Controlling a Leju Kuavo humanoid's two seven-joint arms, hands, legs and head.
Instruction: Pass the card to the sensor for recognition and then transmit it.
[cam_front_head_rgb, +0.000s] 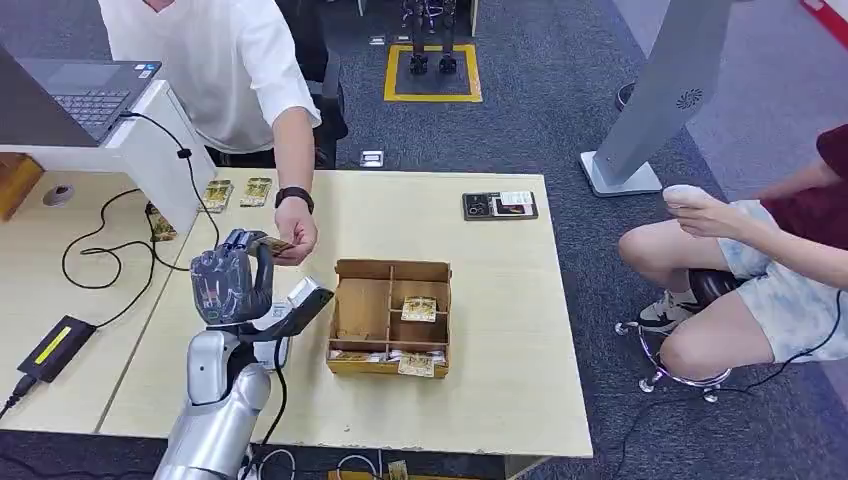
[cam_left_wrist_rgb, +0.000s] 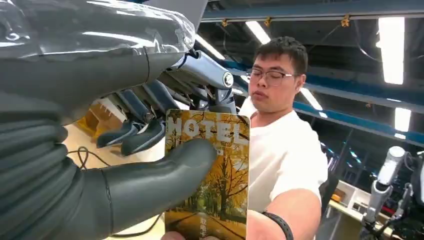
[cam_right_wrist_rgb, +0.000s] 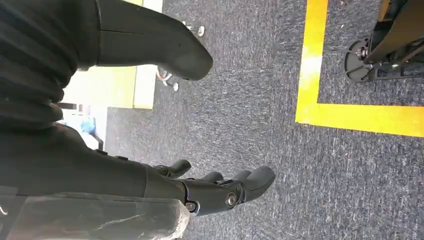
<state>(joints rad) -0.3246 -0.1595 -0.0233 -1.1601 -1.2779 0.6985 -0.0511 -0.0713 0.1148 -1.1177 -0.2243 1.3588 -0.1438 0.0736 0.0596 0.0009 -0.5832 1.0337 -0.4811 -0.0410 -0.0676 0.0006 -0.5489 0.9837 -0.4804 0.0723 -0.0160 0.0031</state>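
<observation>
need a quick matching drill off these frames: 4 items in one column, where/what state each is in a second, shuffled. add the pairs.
Items
1. card
2. left hand
3. wooden box
4. right hand

States or places
A. stands on the table, compartments with cards in some
B. hangs over grey carpet, fingers apart, holding nothing
C. orange, printed HOTEL, pinched under a grey thumb
D. raised above the table, meeting a person's hand

Pairs: 1-C, 2-D, 3-A, 4-B
</observation>
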